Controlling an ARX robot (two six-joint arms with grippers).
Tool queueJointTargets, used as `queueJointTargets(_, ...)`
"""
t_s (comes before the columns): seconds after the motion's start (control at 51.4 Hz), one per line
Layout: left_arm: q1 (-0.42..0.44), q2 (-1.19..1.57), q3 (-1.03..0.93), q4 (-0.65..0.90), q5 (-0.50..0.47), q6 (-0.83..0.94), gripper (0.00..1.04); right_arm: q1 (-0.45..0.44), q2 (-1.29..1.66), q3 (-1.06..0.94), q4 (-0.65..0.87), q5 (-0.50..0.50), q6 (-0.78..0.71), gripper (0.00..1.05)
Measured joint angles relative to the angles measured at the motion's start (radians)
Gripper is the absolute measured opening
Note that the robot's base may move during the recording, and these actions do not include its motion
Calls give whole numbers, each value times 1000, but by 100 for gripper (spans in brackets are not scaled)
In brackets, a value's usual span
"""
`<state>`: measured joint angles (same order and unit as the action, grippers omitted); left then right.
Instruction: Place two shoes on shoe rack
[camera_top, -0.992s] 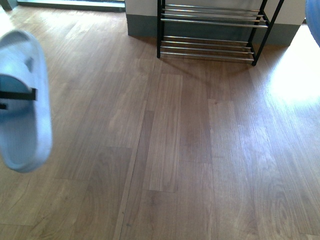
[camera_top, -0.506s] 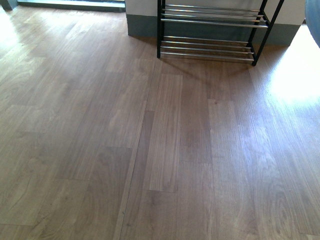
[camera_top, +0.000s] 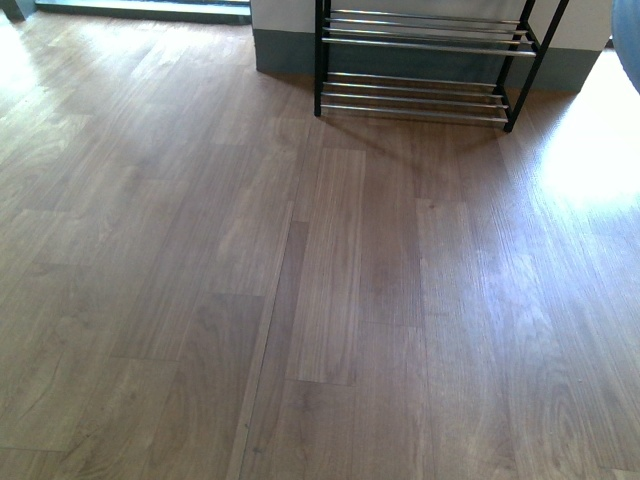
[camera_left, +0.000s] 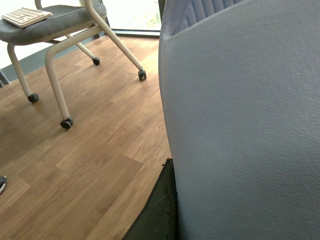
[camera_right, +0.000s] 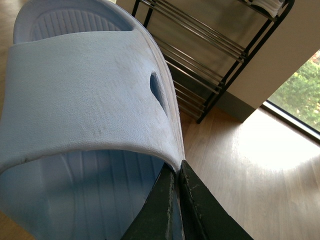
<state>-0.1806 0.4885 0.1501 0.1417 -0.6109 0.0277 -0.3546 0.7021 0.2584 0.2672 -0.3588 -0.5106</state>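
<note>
A: Where do we begin?
B: With the wooden floor (camera_top: 300, 300). We see it run up to the shoe rack (camera_top: 420, 60), which stands against the wall with its black frame and chrome rods

A: What else do we have that is large?
B: A chair (camera_left: 60, 30) on castors, in the left wrist view. From that view we cannot place it against the rack

A: And the slides?
B: Both are off the floor. The right-hand slide (camera_right: 85, 100) hangs near the rack, whose tiers rise just behind it. The left-hand slide (camera_left: 240, 125) fills about half of its view, so we cannot tell how far it is from the rack

A: We also see a keyboard (camera_left: 25, 16) on the chair seat
B: Yes, lying flat

A: And the tools?
B: The right tool (camera_right: 177, 172) has its two dark fingers pinched together on the edge of the right-hand slide's strap. Of the left tool (camera_left: 167, 195) we see only one dark finger, flat against the left-hand slide it carries. The other finger is hidden behind the slide
</note>
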Motion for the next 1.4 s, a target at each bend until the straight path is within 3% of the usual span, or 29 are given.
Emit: queueJointTargets(1.401,0,-2,-3,0,1,0,2,-1,-1,-3,0,-1,0,1)
